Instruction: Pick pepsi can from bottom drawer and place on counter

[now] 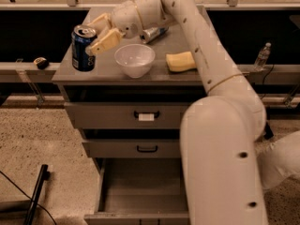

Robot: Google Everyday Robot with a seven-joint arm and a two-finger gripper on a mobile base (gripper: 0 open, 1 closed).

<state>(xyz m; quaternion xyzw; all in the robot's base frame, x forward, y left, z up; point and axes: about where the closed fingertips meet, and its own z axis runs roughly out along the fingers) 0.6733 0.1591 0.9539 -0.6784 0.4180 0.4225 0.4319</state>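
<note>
The dark-blue pepsi can (pixel 80 50) is held upright above the front left of the counter (pixel 103 75). My gripper (pixel 89 37) reaches it from the right, with one finger (pixel 99 20) behind the can and the other (pixel 107 39) in front, both against its right side. My arm crosses the counter from the upper right. The bottom drawer (pixel 140 191) is pulled out below, with a plain grey inside and nothing showing in it; my arm hides its right part.
A white bowl (pixel 134 59) sits just right of the can, and a yellow sponge (pixel 180 61) lies further right. A silver-and-blue can (pixel 154 32) lies behind my wrist. Both upper drawers are closed. A black pole (pixel 36 196) lies on the floor at left.
</note>
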